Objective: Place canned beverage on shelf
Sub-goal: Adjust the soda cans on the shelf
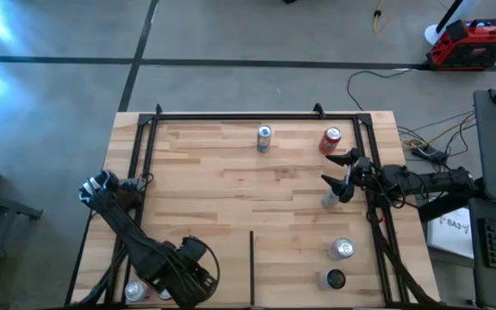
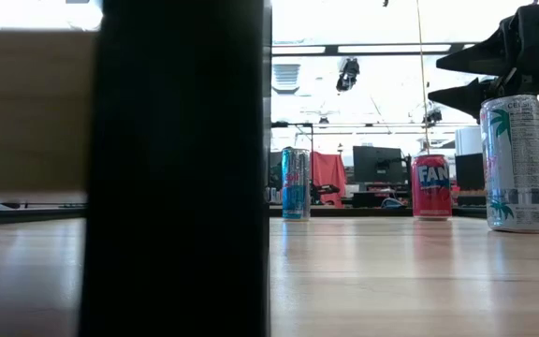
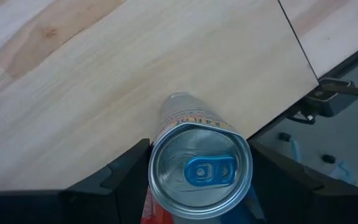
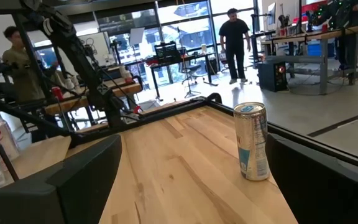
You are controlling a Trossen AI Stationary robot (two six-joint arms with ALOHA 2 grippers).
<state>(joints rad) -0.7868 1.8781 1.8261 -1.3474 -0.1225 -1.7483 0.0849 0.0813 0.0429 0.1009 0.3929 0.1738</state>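
Note:
The shelf (image 1: 231, 185) is a light wooden board in black rails, with a thin black divider strip (image 1: 251, 267) at its near edge. My left gripper (image 1: 194, 272) is at the board's near left corner, part open above a silver can with a blue tab (image 3: 201, 171). My right gripper (image 1: 338, 176) is open at the right side and holds nothing. In the low view it hangs (image 2: 471, 77) just above a white palm-print can (image 2: 516, 164) that stands on its base. A blue-silver can (image 1: 264, 138) and a red can (image 1: 331, 140) stand near the far edge. My left gripper does not hold the silver can; its two fingers (image 3: 129, 171) are apart above it. The fingers come from above, pointing down. The can is upright, top up; whether its base rests on the board cannot be told.
Two more cans (image 1: 342, 250) (image 1: 335, 279) stand at the near right. Something red (image 3: 148, 208) lies under the silver can. The divider strip shows as a wide black bar (image 2: 176, 168) in the low view. People stand in the room beyond (image 4: 235, 43).

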